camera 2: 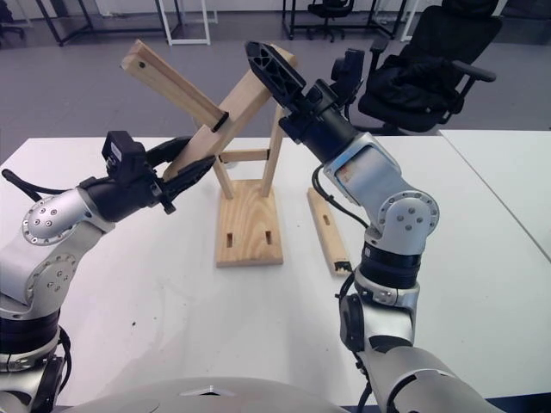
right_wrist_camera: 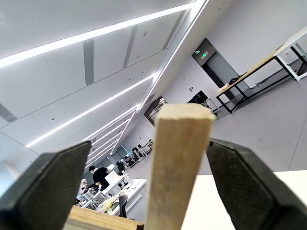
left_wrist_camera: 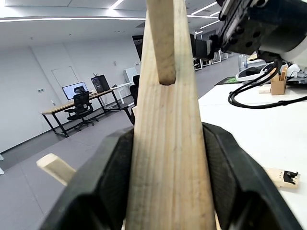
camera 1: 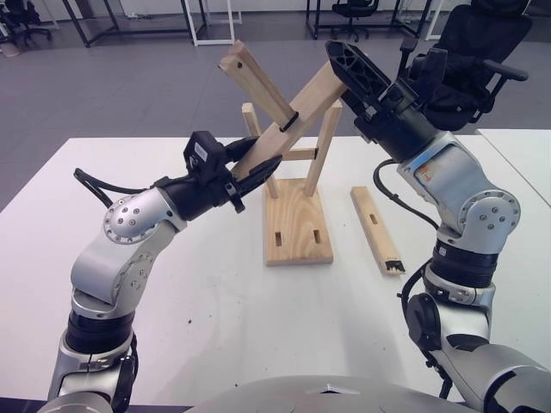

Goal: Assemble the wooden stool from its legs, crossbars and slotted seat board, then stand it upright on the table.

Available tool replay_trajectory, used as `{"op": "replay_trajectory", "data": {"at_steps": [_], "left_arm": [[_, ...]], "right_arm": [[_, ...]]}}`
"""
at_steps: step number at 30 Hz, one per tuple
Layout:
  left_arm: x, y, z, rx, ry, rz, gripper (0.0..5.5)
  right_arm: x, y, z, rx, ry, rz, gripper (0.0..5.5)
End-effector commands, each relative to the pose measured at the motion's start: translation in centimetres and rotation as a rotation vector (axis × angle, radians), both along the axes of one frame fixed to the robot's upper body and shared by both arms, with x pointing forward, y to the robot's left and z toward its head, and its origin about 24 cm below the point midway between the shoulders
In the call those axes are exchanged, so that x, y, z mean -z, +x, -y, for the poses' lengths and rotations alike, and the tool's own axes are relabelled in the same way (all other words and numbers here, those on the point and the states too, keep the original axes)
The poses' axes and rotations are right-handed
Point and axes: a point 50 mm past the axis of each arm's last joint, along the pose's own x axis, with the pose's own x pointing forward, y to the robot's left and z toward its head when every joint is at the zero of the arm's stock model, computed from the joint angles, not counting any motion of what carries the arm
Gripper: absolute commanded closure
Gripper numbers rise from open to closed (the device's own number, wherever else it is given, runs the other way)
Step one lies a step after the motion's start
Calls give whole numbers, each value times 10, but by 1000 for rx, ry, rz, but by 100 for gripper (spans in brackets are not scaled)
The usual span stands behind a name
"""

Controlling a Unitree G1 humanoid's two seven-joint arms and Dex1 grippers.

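Note:
My left gripper [camera 1: 258, 168] is shut on the lower end of a long wooden leg [camera 1: 288, 125], holding it slanted in the air above the table. A second wooden bar [camera 1: 254, 79] is joined across this leg and points up and away to the left. My right gripper [camera 1: 337, 64] is open around the leg's upper end [right_wrist_camera: 180, 158], with a gap at one finger. The slotted seat board [camera 1: 297, 225] lies flat on the table [camera 1: 172, 284]. Two legs [camera 1: 324, 151] with a crossbar [camera 1: 299, 155] stand in its far end.
A loose wooden piece [camera 1: 377, 228] with a dark notched end lies on the table right of the seat board. A second white table [camera 1: 521, 151] stands at the right. Office chairs [camera 1: 469, 60] and desks are on the floor behind.

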Motion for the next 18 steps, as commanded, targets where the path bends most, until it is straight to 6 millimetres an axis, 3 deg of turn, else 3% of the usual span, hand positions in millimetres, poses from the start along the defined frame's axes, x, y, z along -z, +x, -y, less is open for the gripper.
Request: {"op": "replay_trajectory", "data": {"at_steps": [1, 13, 18], "left_arm": [[1, -1, -1, -8, 20, 18, 347], [7, -1, 2, 5, 70, 29, 347], [8, -1, 2, 14, 71, 33, 347]], "right_arm": [[2, -1, 1, -9, 31, -49, 178], [10, -3, 4, 12, 66, -127, 415], [14, -6, 0, 11, 8, -110, 442]]}}
